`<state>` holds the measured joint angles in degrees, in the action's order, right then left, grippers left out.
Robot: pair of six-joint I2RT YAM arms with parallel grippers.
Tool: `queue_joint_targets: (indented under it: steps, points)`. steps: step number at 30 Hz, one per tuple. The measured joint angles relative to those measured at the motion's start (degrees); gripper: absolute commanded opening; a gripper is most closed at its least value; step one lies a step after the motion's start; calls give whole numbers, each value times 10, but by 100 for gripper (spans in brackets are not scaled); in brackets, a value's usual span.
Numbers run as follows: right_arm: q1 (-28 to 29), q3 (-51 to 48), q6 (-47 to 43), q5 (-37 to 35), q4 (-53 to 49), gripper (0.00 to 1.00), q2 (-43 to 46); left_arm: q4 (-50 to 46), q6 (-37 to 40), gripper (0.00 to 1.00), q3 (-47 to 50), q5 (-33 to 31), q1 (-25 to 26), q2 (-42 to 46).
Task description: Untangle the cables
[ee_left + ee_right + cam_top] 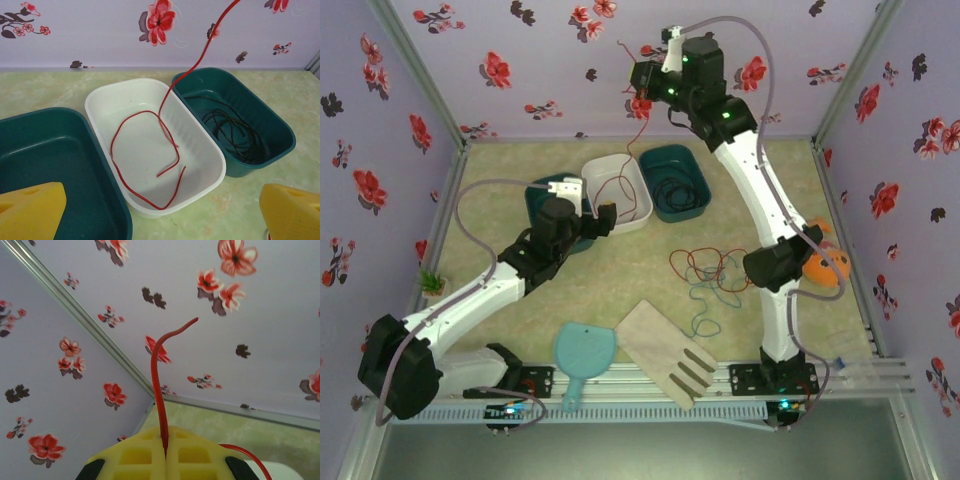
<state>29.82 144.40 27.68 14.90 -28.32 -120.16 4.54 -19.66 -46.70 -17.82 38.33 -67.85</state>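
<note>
Where the right claw (pixel 165 446) pinches it, the red cable (pixel 156 370) pokes upward.

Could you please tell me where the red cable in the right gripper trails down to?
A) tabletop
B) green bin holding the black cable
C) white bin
C: the red cable runs from the right gripper down into the white bin, looping there.
</note>
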Motion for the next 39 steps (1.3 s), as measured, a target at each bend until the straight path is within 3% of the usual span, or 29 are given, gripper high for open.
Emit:
queue_joint_targets:
  steps: [12,24,39]
  points:
    - [19,-5,-9,-18,-44,0,-71,-3,-15,100,1,0,-7,0]
    - [42,-39,-41,-48,-105,0,-103,-52,-54,100,1,0,-45,0]
    - [43,-40,-74,-29,-123,0,-178,-63,-69,100,0,20,-52,-16]
